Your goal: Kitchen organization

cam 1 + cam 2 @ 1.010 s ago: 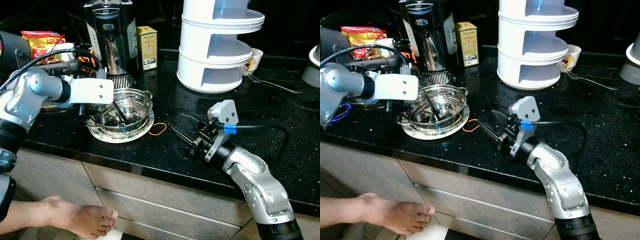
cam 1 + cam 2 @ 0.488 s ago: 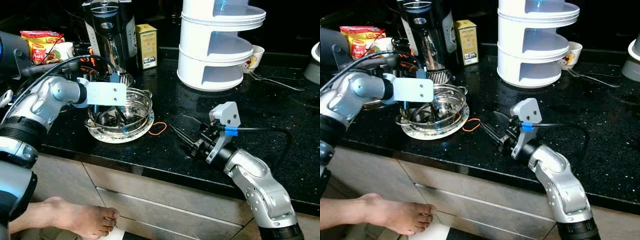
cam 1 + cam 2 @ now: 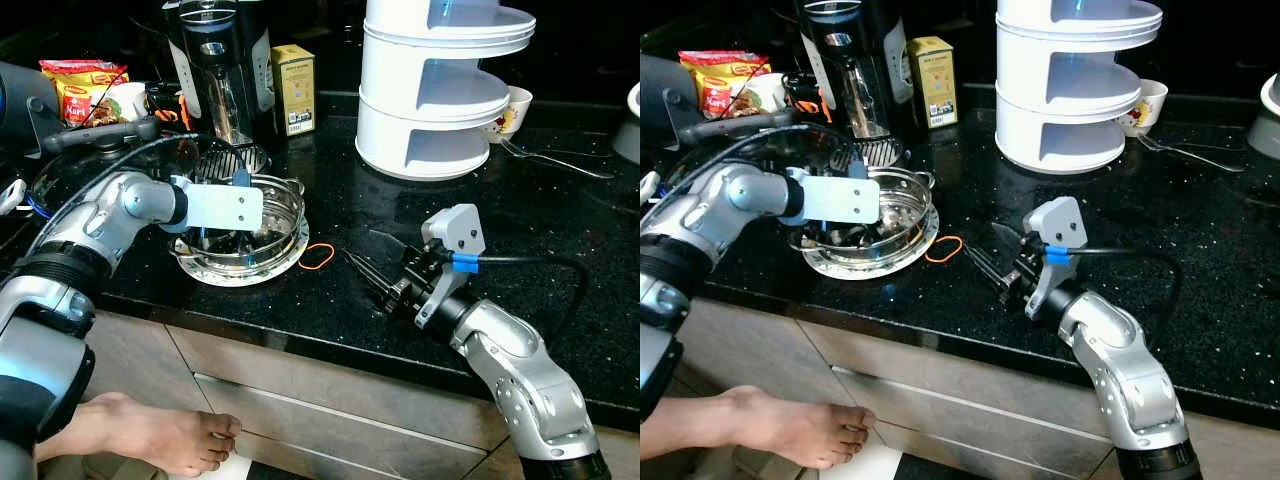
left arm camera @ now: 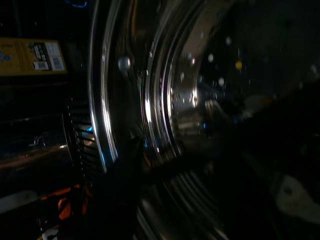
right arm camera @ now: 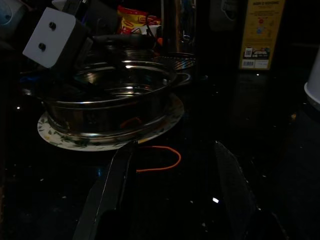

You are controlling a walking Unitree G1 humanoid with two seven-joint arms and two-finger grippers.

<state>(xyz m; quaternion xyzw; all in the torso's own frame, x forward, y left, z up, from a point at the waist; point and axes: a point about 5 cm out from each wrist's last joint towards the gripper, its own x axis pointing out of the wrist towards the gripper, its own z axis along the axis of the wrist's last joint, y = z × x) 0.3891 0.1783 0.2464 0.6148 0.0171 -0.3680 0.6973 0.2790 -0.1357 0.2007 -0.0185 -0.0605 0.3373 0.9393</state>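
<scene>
At centre-left of the frame the steel bowl (image 3: 243,222) sits on a plate (image 3: 240,274) on the bench (image 3: 560,220), left pincer (image 3: 215,238) inside, grip unclear; right pincer (image 3: 368,274), fingers apart, should approach the orange band (image 3: 318,257) low

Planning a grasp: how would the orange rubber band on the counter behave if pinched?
The orange rubber band is a thin loop lying flat on the black counter, so probably floppy, very light and hard to pinch. Likely it would slide rather than roll.
</scene>
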